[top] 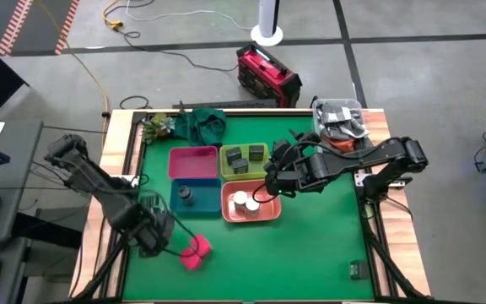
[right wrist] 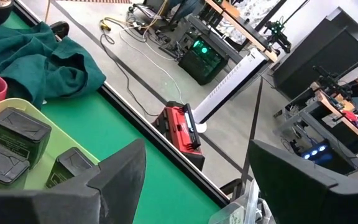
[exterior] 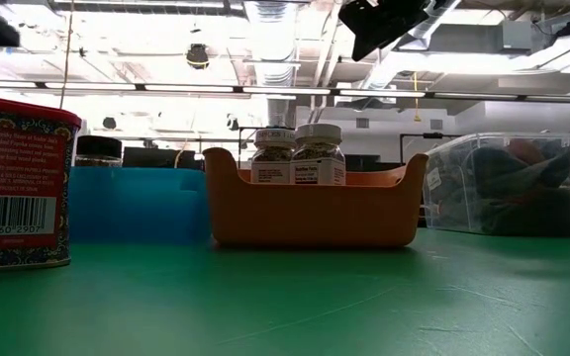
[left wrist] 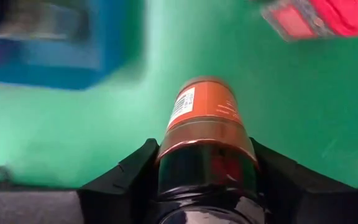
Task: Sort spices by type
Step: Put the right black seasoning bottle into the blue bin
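In the left wrist view a round spice jar point(left wrist: 205, 118) with a dark lid and an orange-brown label hangs over the green table, and my left gripper point(left wrist: 204, 158) is shut on it. That gripper point(top: 152, 224) is at the table's near left, beside two bright pink packets point(top: 195, 251) that lie on the table. My right gripper point(top: 270, 184) hovers open above the orange bin point(top: 270, 214), which holds white-topped jars point(exterior: 317, 153). Dark square jars point(right wrist: 18, 134) stand in the yellow-green bin point(top: 226, 152). A grey round jar point(top: 185, 194) stands in the blue bin point(top: 205, 203). My left gripper pinches the round jar at its dark lid end point(left wrist: 173, 163) between its two fingers point(left wrist: 132, 171), one on each side. The fingers come from above, pointing down. The jar hangs upright below them, its bottom clear of the table.
A pink bin point(top: 192, 152) stands beside the yellow-green one. A green cloth point(top: 202, 123) and a plant lie at the far left, and a clear tub of clutter point(top: 340, 118) stands at the far right. A small dark object point(top: 354, 269) lies near the right front. Open green table spans the near half.
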